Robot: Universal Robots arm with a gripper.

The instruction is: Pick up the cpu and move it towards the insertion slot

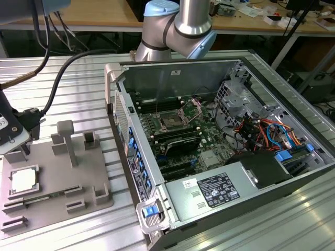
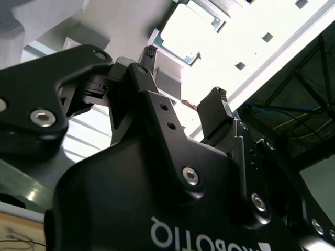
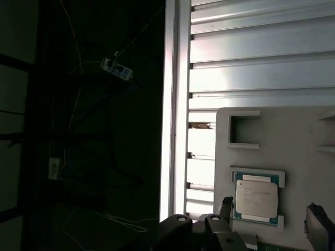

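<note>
Locating the cpu: small thin square cpu [image 1: 23, 180] with a silvery-white metal top, lying flat in a shallow square pocket of the flat grey plastic fixture plate [image 1: 63, 180], at the exterior view's left; not lifted.
Cpu appearance: in the first wrist view, a pale metal lid with a stepped rim and a thin green-blue edge; in the second wrist view, bleached by glare.
Gripper: black two-finger gripper [image 2: 184, 78], jaws spread wide with nothing clamped between them.
Gripper vs cpu: in the first wrist view the cpu sits between the two dark fingertips [image 3: 226, 205]; contact not evident.
Arm pose: silver and pale-blue jointed robot arm [image 1: 180, 23], elbow joint above the rear wall of the case, reaching toward the exterior view's left.
Insertion slot: square shiny-framed insertion slot [image 1: 171, 121] with a dark centre, on the motherboard inside the open grey metal computer case [image 1: 209, 193]; hinged plate looks swung up; well apart from the cpu.
Support: ribbed aluminium table [image 1: 272, 219] under plate and case.
Hard to make out: height of the fingertips above the cpu; wrist end cut off at the exterior view's left edge.
</note>
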